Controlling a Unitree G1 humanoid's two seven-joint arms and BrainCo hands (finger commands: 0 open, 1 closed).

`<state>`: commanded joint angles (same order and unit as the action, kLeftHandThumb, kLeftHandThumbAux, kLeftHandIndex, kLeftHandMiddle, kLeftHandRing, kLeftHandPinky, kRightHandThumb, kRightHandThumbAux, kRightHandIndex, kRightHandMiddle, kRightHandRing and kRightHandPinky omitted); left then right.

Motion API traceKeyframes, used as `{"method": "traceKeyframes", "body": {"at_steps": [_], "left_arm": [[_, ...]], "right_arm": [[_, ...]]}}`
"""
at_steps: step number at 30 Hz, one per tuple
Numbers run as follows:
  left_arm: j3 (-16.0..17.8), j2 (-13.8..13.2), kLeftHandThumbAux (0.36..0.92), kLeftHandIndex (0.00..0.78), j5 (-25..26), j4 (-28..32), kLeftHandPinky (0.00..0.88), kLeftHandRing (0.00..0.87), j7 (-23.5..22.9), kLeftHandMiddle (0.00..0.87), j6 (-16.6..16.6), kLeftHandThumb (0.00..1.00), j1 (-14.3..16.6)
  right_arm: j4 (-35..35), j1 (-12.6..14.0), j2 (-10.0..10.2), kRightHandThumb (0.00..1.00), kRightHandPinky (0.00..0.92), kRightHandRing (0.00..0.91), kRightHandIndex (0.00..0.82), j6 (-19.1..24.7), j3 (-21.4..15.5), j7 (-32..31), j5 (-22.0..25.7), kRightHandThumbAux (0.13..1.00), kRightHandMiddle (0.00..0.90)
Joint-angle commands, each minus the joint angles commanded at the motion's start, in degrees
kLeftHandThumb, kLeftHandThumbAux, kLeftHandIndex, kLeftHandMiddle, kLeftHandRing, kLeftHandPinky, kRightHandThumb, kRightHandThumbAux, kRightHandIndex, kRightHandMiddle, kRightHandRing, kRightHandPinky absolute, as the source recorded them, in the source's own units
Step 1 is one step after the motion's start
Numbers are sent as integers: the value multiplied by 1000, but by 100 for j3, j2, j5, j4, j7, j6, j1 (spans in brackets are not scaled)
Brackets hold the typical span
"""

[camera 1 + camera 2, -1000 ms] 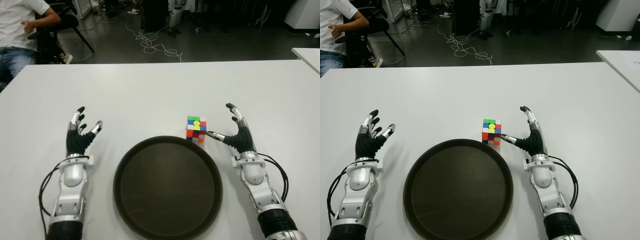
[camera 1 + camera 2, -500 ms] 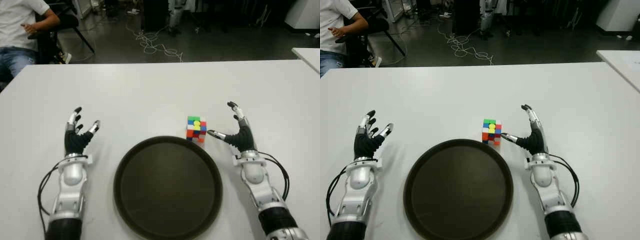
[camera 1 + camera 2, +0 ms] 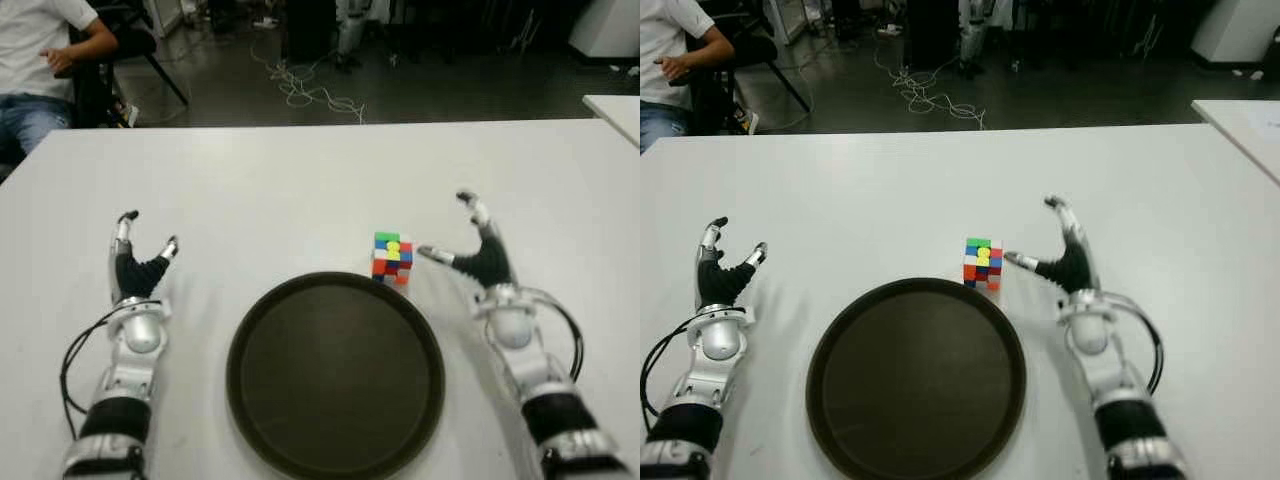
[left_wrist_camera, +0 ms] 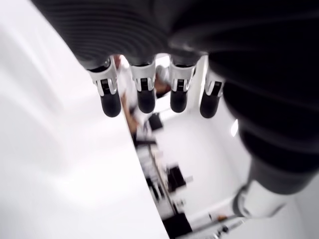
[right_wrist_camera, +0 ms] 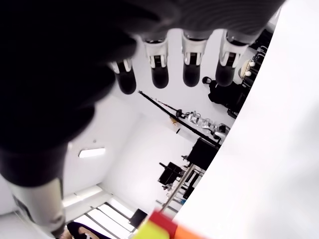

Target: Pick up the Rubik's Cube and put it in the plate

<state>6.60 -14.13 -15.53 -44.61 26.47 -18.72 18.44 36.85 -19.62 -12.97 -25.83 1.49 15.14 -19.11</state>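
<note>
Dark round plate (image 3: 335, 375) on the white desk (image 3: 300, 180), holding nothing. The Rubik's Cube (image 3: 392, 257) stands just beyond its far rim. Right hand (image 3: 482, 250), fingers spread, thumb near the cube; left hand (image 3: 135, 262) spread, well left of plate.

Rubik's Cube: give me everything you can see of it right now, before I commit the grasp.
The multicoloured plastic Rubik's Cube is scrambled, showing green, yellow, blue, red and white stickers. It sits upright on the white table, just beyond the far right rim of the round dark brown plate, not in it. The right hand is open beside it on its right, thumb tip pointing at the cube's side; whether they touch is unclear. Nothing holds the cube.
</note>
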Motion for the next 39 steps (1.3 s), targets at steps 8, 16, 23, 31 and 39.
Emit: {"method": "traceKeyframes", "body": {"at_steps": [8,16,23,31,39], "left_arm": [[-19,-7,679,0,144,-387,80,40,-68,35,-19,8,271],[-252,-9,693,0,-102,-630,362,334,187,234,-57,3,376],[-431,-58,714,0,-259,-730,487,465,374,306,-92,1,412],[-555,-82,720,0,-348,-829,384,305,520,181,-142,9,447],[-602,-96,724,0,-344,-879,429,363,575,190,-199,11,453]], "right_arm": [[132,-186,-322,0,46,0,0,-56,172,-99,-191,679,0],[-31,-268,-540,0,51,0,0,121,381,-268,-421,629,0],[-190,-323,-601,0,70,14,0,192,468,-322,-525,647,8],[-239,-478,-669,0,156,83,0,244,617,-209,-790,699,45],[-385,-535,-727,0,209,109,0,389,726,-319,-933,707,50]]}}
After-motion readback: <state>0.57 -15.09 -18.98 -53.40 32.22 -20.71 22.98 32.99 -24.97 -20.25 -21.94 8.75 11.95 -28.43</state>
